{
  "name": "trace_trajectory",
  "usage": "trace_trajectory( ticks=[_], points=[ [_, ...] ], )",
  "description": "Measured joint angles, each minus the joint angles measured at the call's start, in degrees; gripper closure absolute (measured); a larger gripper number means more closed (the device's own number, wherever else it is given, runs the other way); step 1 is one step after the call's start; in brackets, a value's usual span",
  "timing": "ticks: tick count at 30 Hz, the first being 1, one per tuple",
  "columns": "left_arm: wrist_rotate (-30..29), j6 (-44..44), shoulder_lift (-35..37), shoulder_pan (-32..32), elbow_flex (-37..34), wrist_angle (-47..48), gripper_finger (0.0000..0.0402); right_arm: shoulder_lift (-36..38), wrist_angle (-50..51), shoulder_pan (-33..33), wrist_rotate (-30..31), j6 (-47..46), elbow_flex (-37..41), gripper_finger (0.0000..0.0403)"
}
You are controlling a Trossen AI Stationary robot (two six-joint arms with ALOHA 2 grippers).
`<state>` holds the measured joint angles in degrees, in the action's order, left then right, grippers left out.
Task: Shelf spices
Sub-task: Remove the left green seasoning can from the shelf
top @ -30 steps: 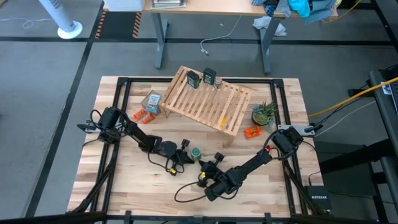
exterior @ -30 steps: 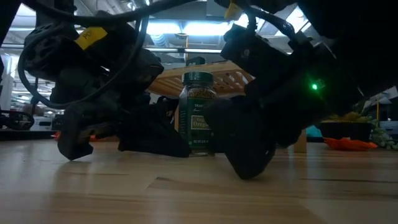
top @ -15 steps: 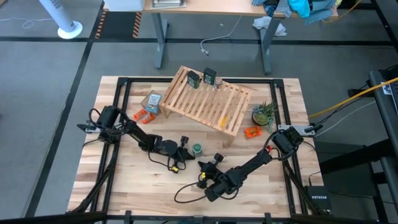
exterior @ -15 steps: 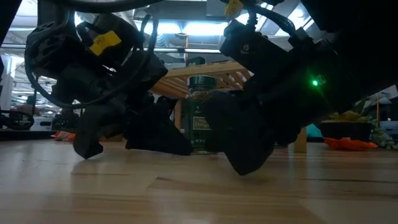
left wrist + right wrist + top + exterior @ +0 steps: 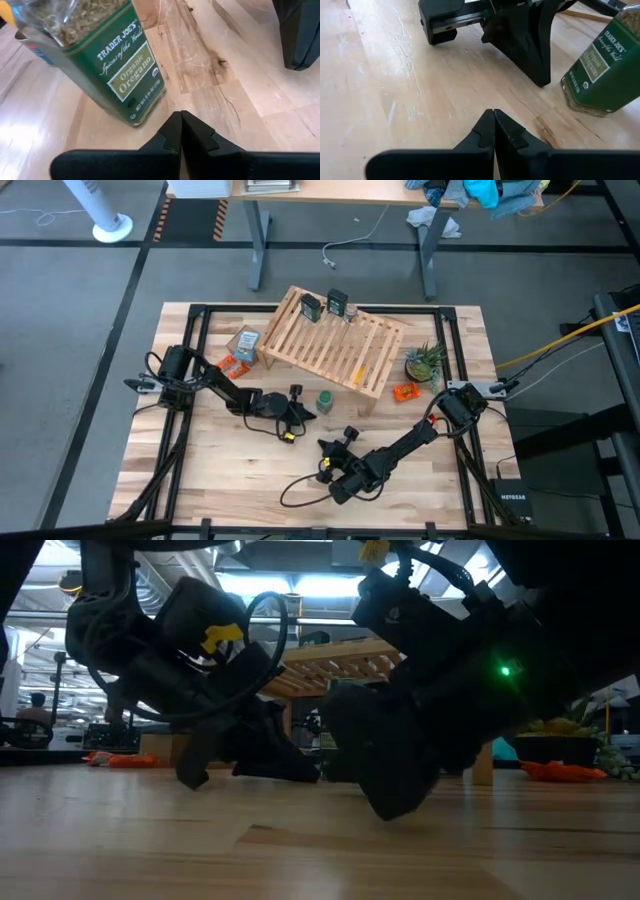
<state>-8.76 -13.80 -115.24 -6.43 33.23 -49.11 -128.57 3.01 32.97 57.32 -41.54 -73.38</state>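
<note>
The green round oregano jar (image 5: 324, 398) (image 5: 100, 55) stands upright on its base on the tabletop, just in front of the near edge of the light-wood slatted shelf (image 5: 335, 345). My left gripper (image 5: 308, 410) (image 5: 180, 116) is shut and low over the table, its tips beside the jar's base on the jar's left. Two dark squarish jars (image 5: 311, 307) (image 5: 337, 304) stand on the shelf's far end. My right gripper (image 5: 323, 444) (image 5: 493, 114) is shut, nearer the front edge, and points toward the jar (image 5: 597, 65). My left gripper's shut fingers (image 5: 537, 60) come in low and slanting down from the table's left, right beside the jar's lower wall (image 5: 135, 112). A thin strip of table shows between them in both wrist views. Whether they touch the jar, I cannot tell.
A tan box (image 5: 245, 342) and orange pieces (image 5: 230, 365) lie left of the shelf. More orange pieces (image 5: 405, 391) and a small plant (image 5: 425, 362) are on its right. Bare wood lies along the table's near edge (image 5: 230, 480).
My left gripper, still shut, has swung toward the table's far edge and the shelf. The green jar has slid along the table with it, staying upright, from the middle of the table to just in front of the shelf's near edge.
</note>
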Motion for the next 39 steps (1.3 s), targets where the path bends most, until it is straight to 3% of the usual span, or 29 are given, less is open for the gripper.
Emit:
trace_trajectory(
  ticks=[13, 20, 22, 27, 30, 34, 39],
  points=[
    [1.9, 1.9, 1.3, -6.9, 0.0, 2.8, 0.0401, 0.0, -0.5, 0.1, -4.3, 0.0, 0.0, 0.0402],
    [5.7, 5.7, 10.8, -10.8, -0.2, 15.7, 0.0401, 0.1, -2.0, 0.0, -6.5, 1.8, 0.0, 0.0387],
    [8.8, 6.0, 13.9, -11.3, -0.3, 20.2, 0.0401, 0.6, -2.8, 0.0, -8.2, 4.6, 0.0, 0.0384],
    [24.2, 5.9, 19.0, -11.7, -0.1, 24.9, 0.0401, 3.8, -3.1, 0.0, -10.4, 9.5, -0.6, 0.0383],
    [27.4, 5.9, 19.4, -12.0, 0.1, 24.8, 0.0400, 5.1, -2.9, 0.1, -10.4, 14.2, -2.5, 0.0382],
    [27.6, 5.2, 19.3, -12.2, 0.1, 25.0, 0.0373, 6.0, -2.7, 0.0, -11.7, 22.4, -5.8, 0.0382],
    [25.1, 5.2, 19.3, -12.2, 0.4, 22.7, 0.0309, 6.3, 4.3, 0.0, -9.8, 29.1, -11.0, 0.0382]
  ],
)
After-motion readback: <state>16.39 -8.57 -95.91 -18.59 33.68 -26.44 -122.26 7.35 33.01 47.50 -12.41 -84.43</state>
